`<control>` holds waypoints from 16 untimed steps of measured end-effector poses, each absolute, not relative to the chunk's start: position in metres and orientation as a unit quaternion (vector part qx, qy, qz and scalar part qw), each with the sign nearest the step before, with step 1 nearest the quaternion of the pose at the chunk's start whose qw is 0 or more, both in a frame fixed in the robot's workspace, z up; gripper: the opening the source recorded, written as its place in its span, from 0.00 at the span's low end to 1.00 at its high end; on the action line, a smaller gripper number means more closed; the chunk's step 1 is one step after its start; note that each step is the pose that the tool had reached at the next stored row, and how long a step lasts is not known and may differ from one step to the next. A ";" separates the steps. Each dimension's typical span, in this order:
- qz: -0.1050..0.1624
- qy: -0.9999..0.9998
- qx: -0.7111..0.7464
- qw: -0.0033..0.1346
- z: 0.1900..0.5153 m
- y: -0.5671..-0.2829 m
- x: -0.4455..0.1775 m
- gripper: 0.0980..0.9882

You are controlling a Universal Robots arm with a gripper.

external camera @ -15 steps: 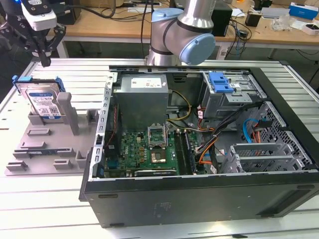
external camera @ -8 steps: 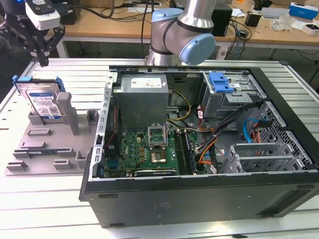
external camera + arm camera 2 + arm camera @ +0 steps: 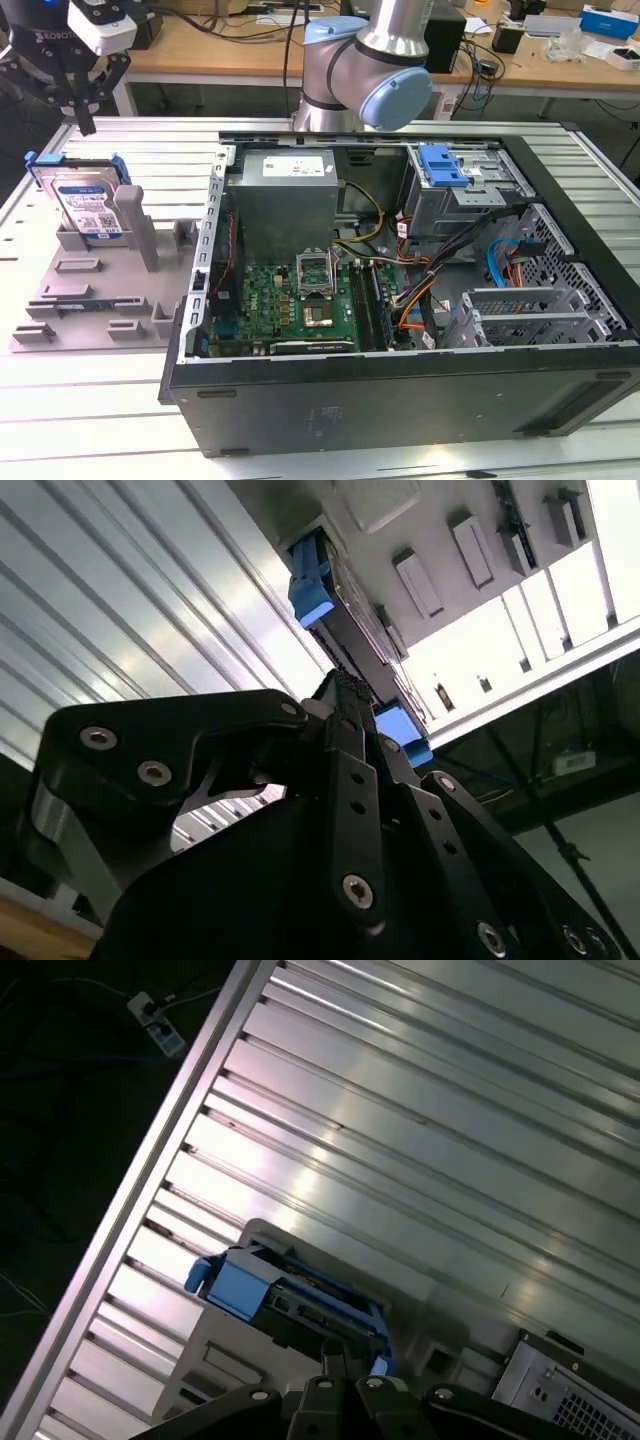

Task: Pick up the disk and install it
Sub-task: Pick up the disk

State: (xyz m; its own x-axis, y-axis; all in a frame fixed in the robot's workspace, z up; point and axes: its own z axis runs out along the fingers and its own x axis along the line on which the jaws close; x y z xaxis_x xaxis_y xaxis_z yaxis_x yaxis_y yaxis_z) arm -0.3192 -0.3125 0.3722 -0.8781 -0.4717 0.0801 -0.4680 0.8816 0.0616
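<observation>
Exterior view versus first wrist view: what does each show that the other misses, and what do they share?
Exterior view: the computer case's inside, with green circuit board and blue latch. First wrist view: a white power strip on the dark floor beside the table. Both: the disk standing in its grey holder on the ribbed table, the claw above it, and a corner of the case.

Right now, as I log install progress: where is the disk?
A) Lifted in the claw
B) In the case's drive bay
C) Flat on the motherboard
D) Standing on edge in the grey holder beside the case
D: the disk stands on edge in the grey holder, to the exterior view's left of the open computer case, and the claw hangs above it, apart from it.
</observation>
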 end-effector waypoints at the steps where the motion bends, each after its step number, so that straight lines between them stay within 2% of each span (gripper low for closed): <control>1: -0.020 -0.967 0.251 0.047 0.372 -0.312 -0.319 0.02; 6: -0.017 -0.951 0.304 0.048 0.372 -0.312 -0.319 0.36; 8: -0.016 -0.944 0.326 0.048 0.372 -0.312 -0.319 0.36; 9: -0.015 -0.941 0.333 0.047 0.372 -0.312 -0.319 0.43; 16: -0.006 -0.914 0.405 0.033 0.372 -0.312 -0.319 0.43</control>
State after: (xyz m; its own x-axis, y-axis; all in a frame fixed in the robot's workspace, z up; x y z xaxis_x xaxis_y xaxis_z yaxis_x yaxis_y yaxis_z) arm -0.3192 -0.3125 0.3718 -0.6699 -0.7404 0.0550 -0.7396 0.6720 0.0376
